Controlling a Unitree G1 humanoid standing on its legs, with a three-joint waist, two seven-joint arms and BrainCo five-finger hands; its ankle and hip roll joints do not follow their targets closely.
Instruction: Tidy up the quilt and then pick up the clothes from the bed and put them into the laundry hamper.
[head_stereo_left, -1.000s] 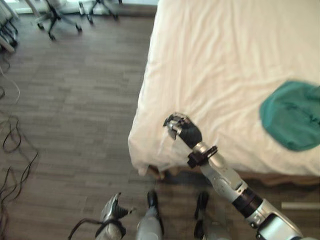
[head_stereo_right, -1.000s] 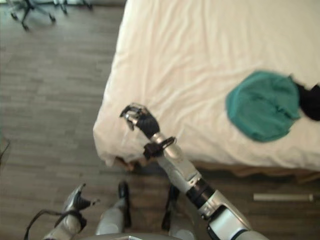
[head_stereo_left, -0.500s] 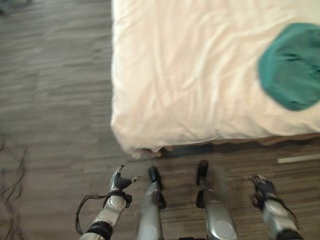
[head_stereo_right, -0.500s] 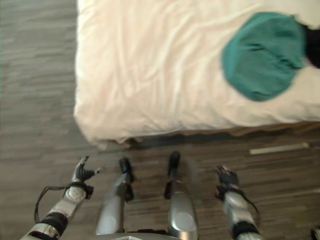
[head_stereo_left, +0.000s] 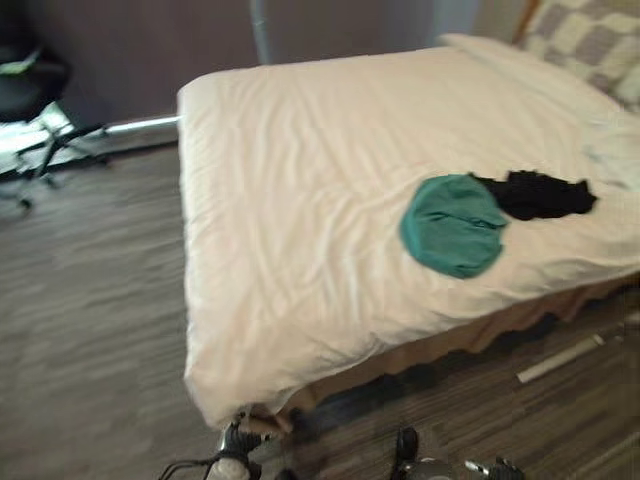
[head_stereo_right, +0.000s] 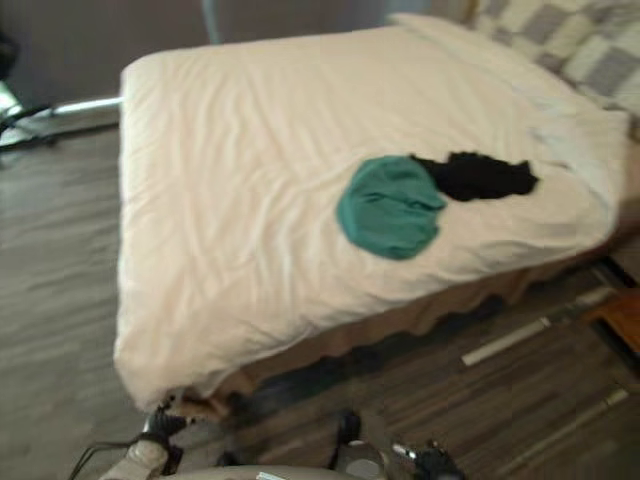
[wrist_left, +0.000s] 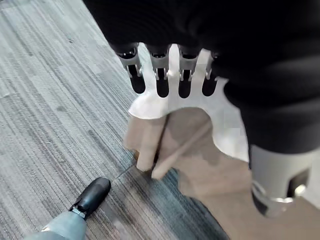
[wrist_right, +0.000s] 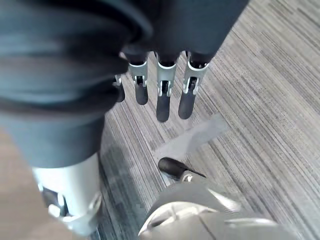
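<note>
We see the bed (head_stereo_left: 300, 400) running away from us, covered by a cream quilt (head_stereo_left: 300, 200) that lies spread flat with shallow wrinkles and hangs over the near corner and side. On the quilt, toward the far right side, a green garment (head_stereo_left: 452, 225) lies in a rounded heap. A black garment (head_stereo_left: 535, 193) lies crumpled just beside it, touching its right edge. Checked pillows (head_stereo_left: 585, 45) sit at the head of the bed, upper right.

Our left hand (wrist_left: 170, 70) hangs low by the near corner of the bed, over the wood-plank floor (head_stereo_left: 80, 300). In the left wrist view its fingers (wrist_left: 161, 75) point straight toward the draped quilt corner; they are relaxed and grasp nothing. The same hand shows small at the bottom edge of the left eye view (head_stereo_left: 235, 445).

Our right hand (wrist_right: 160, 85) also hangs down over the floor. Its fingers are extended and slack, empty, with bare planks past them.

A pale strip (head_stereo_left: 560, 358) lies on the floor beside the bed's right side. An office chair (head_stereo_left: 35, 120) stands at the far left, well apart from the bed.

Both garments rest on the quilt, well apart from either hand.
</note>
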